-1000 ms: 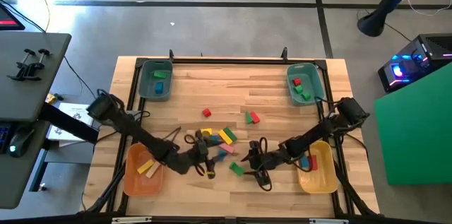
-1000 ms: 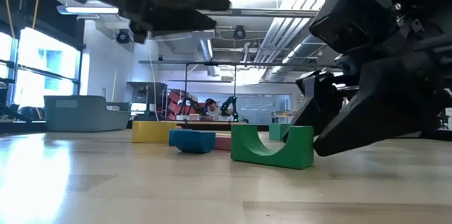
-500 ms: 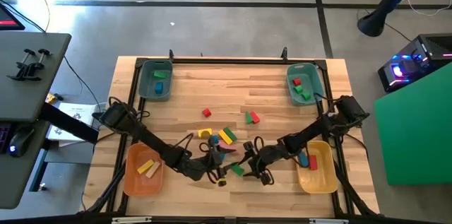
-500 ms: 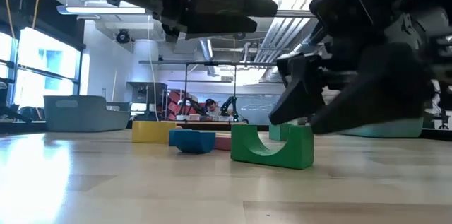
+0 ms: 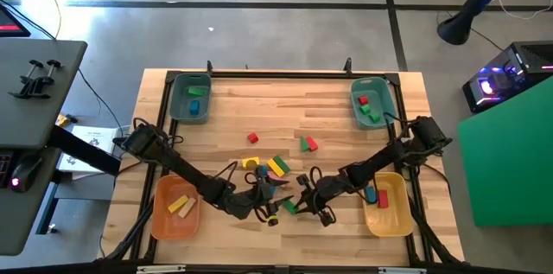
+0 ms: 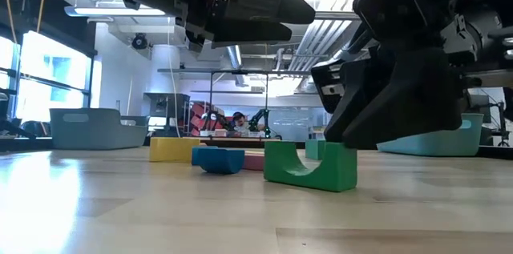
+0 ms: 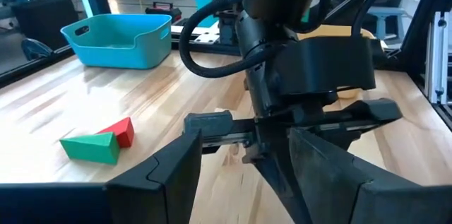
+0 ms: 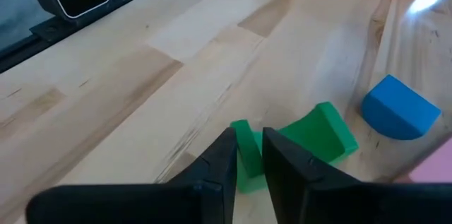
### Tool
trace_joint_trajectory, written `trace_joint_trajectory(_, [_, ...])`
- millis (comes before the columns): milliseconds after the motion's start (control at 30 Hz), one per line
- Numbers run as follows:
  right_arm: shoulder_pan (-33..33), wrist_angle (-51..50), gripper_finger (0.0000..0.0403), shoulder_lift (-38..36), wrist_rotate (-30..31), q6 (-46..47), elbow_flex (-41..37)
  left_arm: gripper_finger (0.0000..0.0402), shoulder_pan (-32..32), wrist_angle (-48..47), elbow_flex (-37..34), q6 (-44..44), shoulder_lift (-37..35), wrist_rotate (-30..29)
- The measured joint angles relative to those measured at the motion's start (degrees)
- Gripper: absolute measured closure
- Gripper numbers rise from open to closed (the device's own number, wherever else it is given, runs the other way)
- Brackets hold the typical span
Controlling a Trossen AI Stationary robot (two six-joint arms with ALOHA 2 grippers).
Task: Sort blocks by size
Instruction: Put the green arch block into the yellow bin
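Two grippers meet near the table's front edge. On your left, the left gripper [image 5: 275,207] hovers with jaws half open and nothing between them. Just right of it, the right gripper [image 8: 244,155] has its fingers narrowed around one leg of the green wooden arch block [image 8: 296,143] (it sits on the wooden table [image 5: 337,136]). You'll find a blue rounded block [image 8: 400,107] just beside that arch.
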Motion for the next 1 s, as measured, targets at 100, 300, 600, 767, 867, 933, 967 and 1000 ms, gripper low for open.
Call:
trace_joint_trajectory(100, [-0.1, -0.4, 0.0331, 0.0, 0.0, 0.0, 0.0, 0.0202, -0.3, -0.1, 0.0, -1.8, 0.0, 0.0])
trace_joint_trajectory(300, [-0.1, -1.3, 0.0275, 0.0, 0.0, 0.0, 0.0, 0.0202, -0.9, -0.3, 0.0, -2.5, 0.0, 0.0])
trace_joint_trajectory(600, [-0.1, 3.1, 0.0277, 3.9, 0.1, -0.3, 0.0, 0.0202, -0.8, -0.3, 0.0, -2.9, 0.0, 0.0])
trace_joint_trajectory(767, [0.2, 6.0, 0.0348, 4.9, 0.3, 1.4, 0.0, 0.0202, -0.9, -0.3, 0.0, -3.0, 0.0, 0.0])
trace_joint_trajectory(867, [1.2, 6.4, 0.0373, 3.5, 2.2, 3.1, 0.0, 0.0202, -0.8, -0.4, 0.0, -3.0, 0.0, 0.0])
trace_joint_trajectory(933, [2.5, 4.8, 0.0373, 1.4, 5.3, 4.4, 0.0, 0.0202, -0.8, -0.4, 0.0, -3.0, 0.0, 0.0])
trace_joint_trajectory(967, [3.2, 3.4, 0.0373, -0.2, 6.7, 5.4, 0.0, 0.0202, -0.8, -0.5, 0.0, -2.9, 0.0, 0.0])
trace_joint_trajectory(1000, [4.1, 0.9, 0.0372, -2.2, 7.9, 6.3, 0.0, 0.0202, -0.8, -0.6, -0.1, -2.9, 0.0, 0.0])
